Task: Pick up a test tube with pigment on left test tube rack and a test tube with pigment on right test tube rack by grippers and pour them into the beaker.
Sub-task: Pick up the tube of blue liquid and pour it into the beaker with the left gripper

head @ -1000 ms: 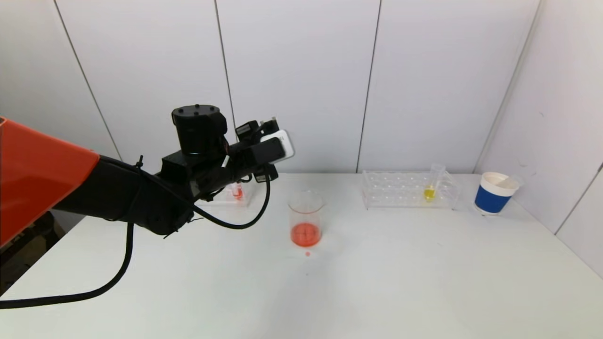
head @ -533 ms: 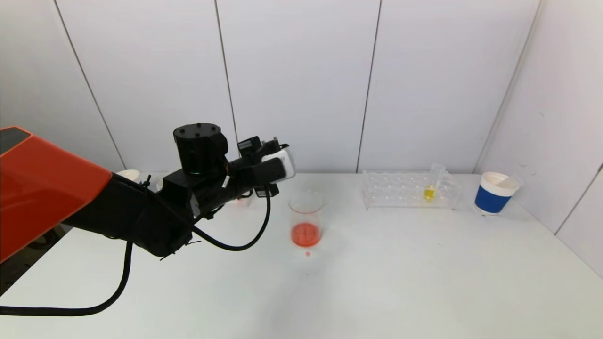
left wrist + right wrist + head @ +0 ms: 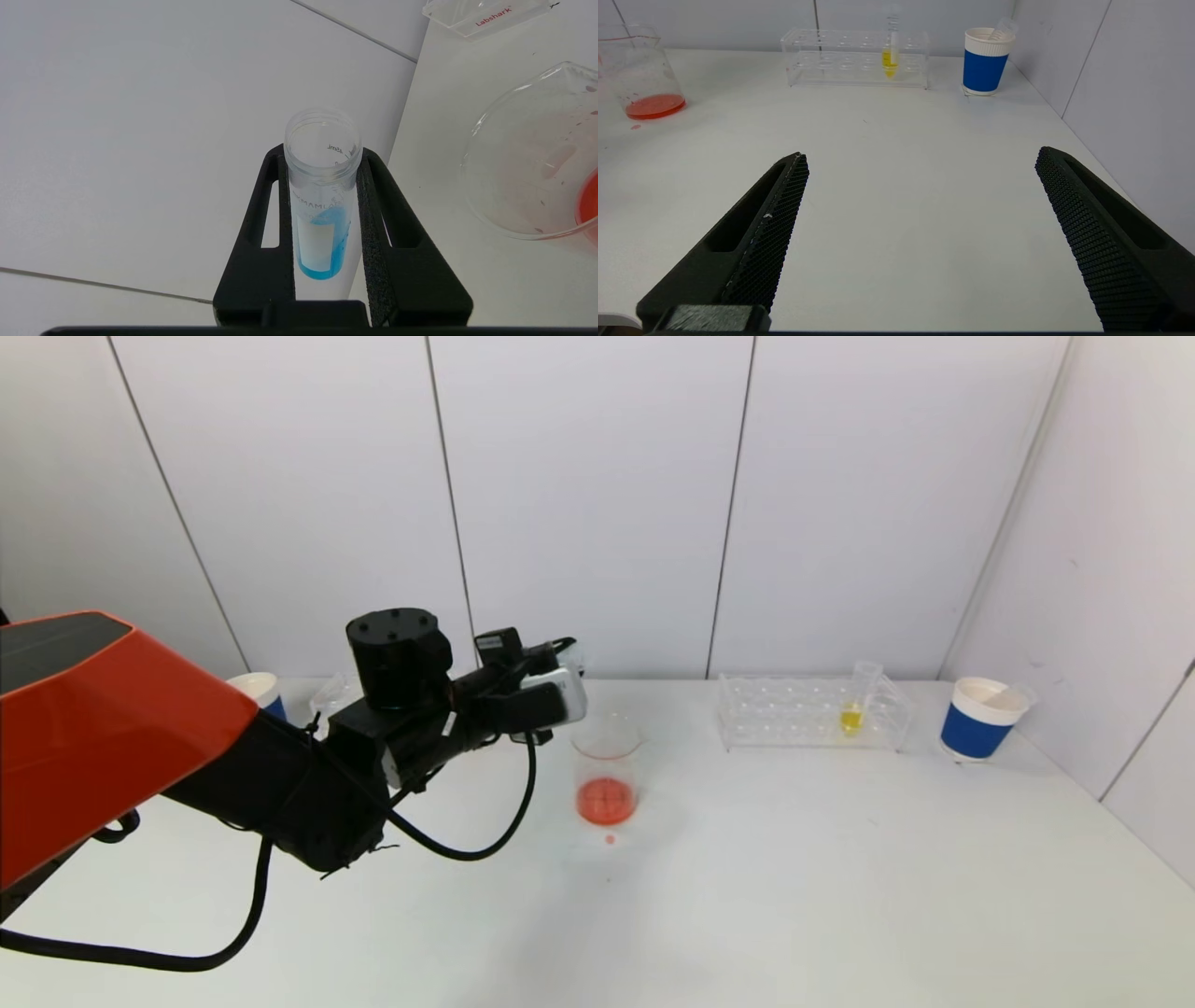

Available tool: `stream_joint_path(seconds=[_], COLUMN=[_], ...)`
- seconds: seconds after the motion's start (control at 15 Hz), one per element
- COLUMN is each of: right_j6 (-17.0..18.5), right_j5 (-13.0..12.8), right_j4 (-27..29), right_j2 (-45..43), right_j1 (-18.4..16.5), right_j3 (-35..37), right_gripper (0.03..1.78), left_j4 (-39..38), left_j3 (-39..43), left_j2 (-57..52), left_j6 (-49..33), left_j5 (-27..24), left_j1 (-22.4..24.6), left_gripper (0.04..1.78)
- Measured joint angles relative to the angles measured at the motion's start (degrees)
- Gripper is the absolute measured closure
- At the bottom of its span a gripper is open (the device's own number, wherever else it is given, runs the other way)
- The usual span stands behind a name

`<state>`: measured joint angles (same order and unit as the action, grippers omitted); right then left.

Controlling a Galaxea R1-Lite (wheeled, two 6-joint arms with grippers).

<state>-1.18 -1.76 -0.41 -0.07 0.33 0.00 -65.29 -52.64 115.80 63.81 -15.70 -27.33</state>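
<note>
Two risks stand out from this position. Blue pigment could be spilled onto the bench [image 3: 747, 877] if the test tube [image 3: 322, 196] is tipped before its open mouth is brought over the beaker [image 3: 607, 775], since the tube is uncapped and already held tilted; a red droplet [image 3: 610, 840] is seen on the bench just at 6 o'clock of the beaker, so stray drops are plainly possible here. The thin glass beaker could also be knocked by the tube's rim or by the tool's body if the approach is made too low.

The left tool [image 3: 322, 196] is shut on the test tube, its two black fingers [image 3: 373, 224] pressed against the tube's sides, with blue liquid pooled at the closed end. In the head view the left tool [image 3: 560, 686] is held above the bench at about 10 o'clock of the beaker, just beside its rim but not yet over it. Red liquid is held in the beaker's bottom.

The right tool [image 3: 920, 233] is parked well above the bench, fingers spread wide and empty. The yellow test tube [image 3: 851, 714] is left standing in the right rack [image 3: 803, 714], at 3 o'clock of the beaker, well apart from both tools.
</note>
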Motion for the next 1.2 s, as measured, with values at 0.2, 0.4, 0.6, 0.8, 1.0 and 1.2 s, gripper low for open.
stream_joint_path(seconds=[0.2, 0.4, 0.6, 0.8, 1.0, 1.2], right_j6=[0.0, 0.0, 0.0, 0.0, 0.0, 0.0], right_j5=[0.0, 0.0, 0.0, 0.0, 0.0, 0.0], right_j4=[0.0, 0.0, 0.0, 0.0, 0.0, 0.0], right_j2=[0.0, 0.0, 0.0, 0.0, 0.0, 0.0], right_j1=[0.0, 0.0, 0.0, 0.0, 0.0, 0.0], right_j3=[0.0, 0.0, 0.0, 0.0, 0.0, 0.0], right_gripper=[0.04, 0.04, 0.04, 0.04, 0.04, 0.04], left_j4=[-0.9, -2.5, -3.0, -3.5, -4.0, -4.1], left_j3=[0.6, 1.7, 2.9, 3.7, 5.2, 5.9], left_j2=[0.2, 0.2, 0.2, 0.0, -0.2, -0.4], left_j6=[0.1, 0.1, 0.7, 1.5, 2.0, 2.6], left_j5=[0.0, -0.2, -0.9, -1.0, -1.2, -1.5], left_j1=[0.0, 0.0, 0.0, -0.1, -0.3, -0.3], left_gripper=[1.39, 1.39, 1.39, 1.39, 1.39, 1.39])
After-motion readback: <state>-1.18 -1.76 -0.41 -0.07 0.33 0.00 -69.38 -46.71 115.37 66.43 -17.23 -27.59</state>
